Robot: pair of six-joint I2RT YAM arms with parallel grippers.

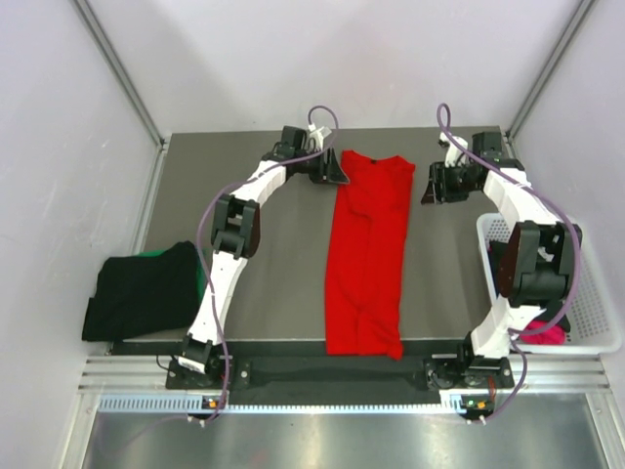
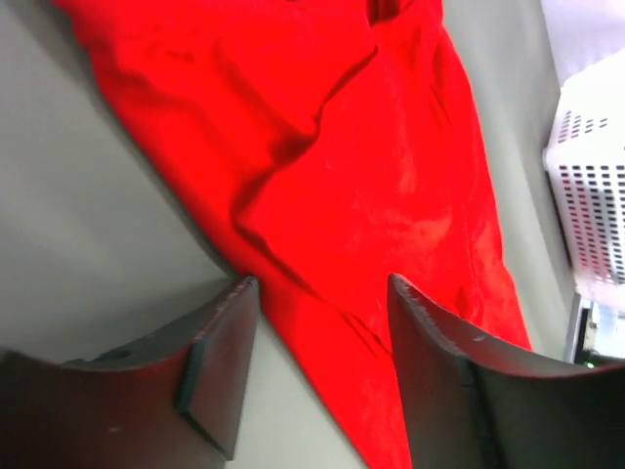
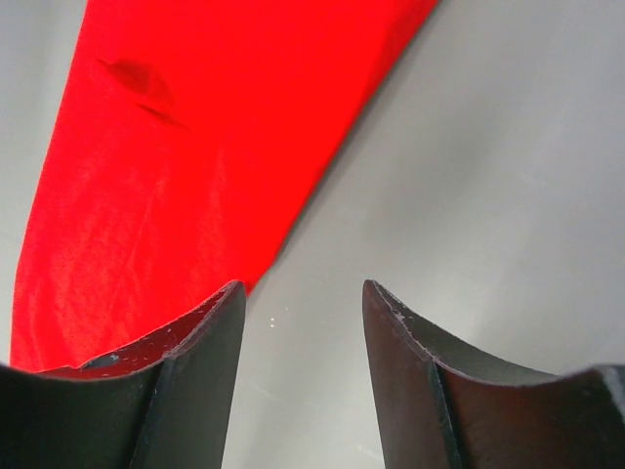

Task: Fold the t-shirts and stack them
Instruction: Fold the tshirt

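Note:
The red t-shirt [image 1: 367, 254] lies as a long narrow strip down the middle of the table, sides folded in, collar end at the back. My left gripper [image 1: 335, 168] is open at the shirt's back left corner; in the left wrist view its fingers [image 2: 220, 362] straddle the red cloth's edge [image 2: 332, 176]. My right gripper [image 1: 430, 189] is open and empty just right of the back right corner; the right wrist view shows bare table between its fingers [image 3: 410, 362] and the red cloth [image 3: 186, 147] to the left. A black shirt [image 1: 142, 293] lies over a green one [image 1: 202, 283] at the left edge.
A white mesh basket [image 1: 586, 313] stands at the right table edge, with magenta-pink cloth [image 1: 549, 335] in it behind the right arm. It also shows in the left wrist view [image 2: 591, 186]. The grey table [image 1: 283, 283] ends at a metal rail in front.

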